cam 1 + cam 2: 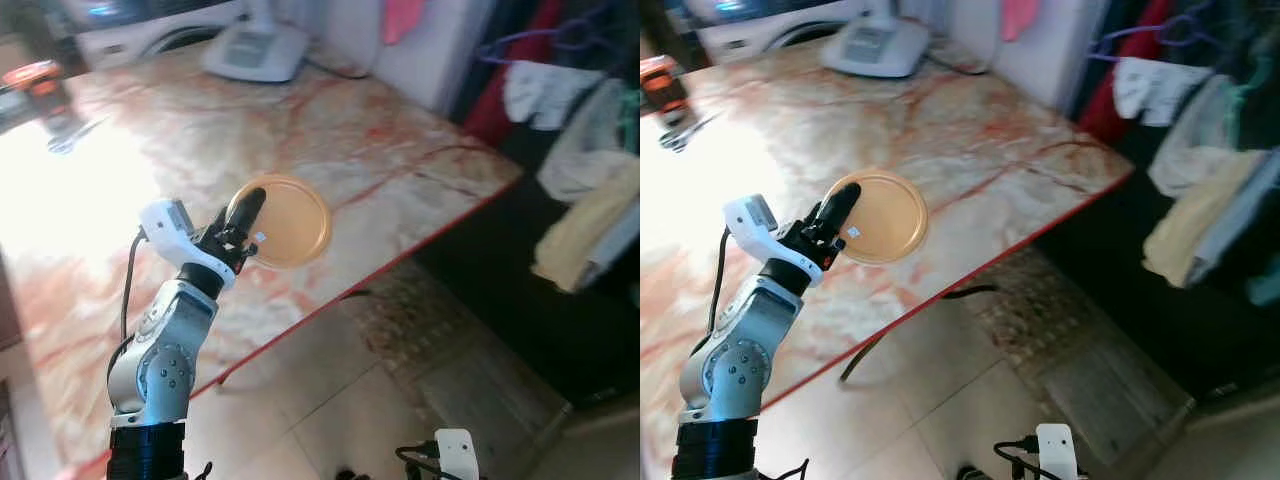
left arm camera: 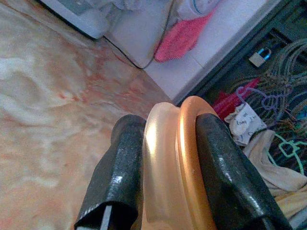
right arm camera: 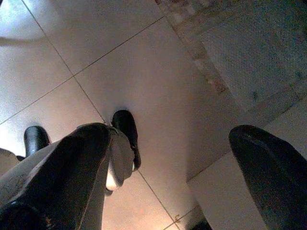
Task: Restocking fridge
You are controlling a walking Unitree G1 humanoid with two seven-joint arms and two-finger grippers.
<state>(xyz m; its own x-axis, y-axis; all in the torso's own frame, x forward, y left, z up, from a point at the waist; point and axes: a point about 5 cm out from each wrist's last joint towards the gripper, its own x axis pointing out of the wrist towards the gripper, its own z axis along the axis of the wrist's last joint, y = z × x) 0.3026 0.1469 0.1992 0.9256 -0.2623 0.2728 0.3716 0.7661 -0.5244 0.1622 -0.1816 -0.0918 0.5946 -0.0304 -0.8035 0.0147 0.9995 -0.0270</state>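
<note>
My left gripper (image 1: 243,215) is raised over the marble table (image 1: 380,140) and shut on the rim of a round orange plate (image 1: 285,222). The plate is held up, its flat face turned toward the camera. In the left wrist view the plate's edge (image 2: 177,163) is pinched between the two black fingers (image 2: 120,172). My right arm hangs low at the bottom of the head views. In the right wrist view its gripper (image 3: 177,158) is open over the tiled floor (image 3: 144,67), nothing between its fingers.
A white appliance (image 1: 255,48) stands at the table's far edge, an orange-black object (image 1: 40,85) at far left. Clothes and hangers (image 1: 585,150) hang at the right. A patterned mat (image 1: 420,320) lies on the floor past the table's red edge (image 1: 400,262).
</note>
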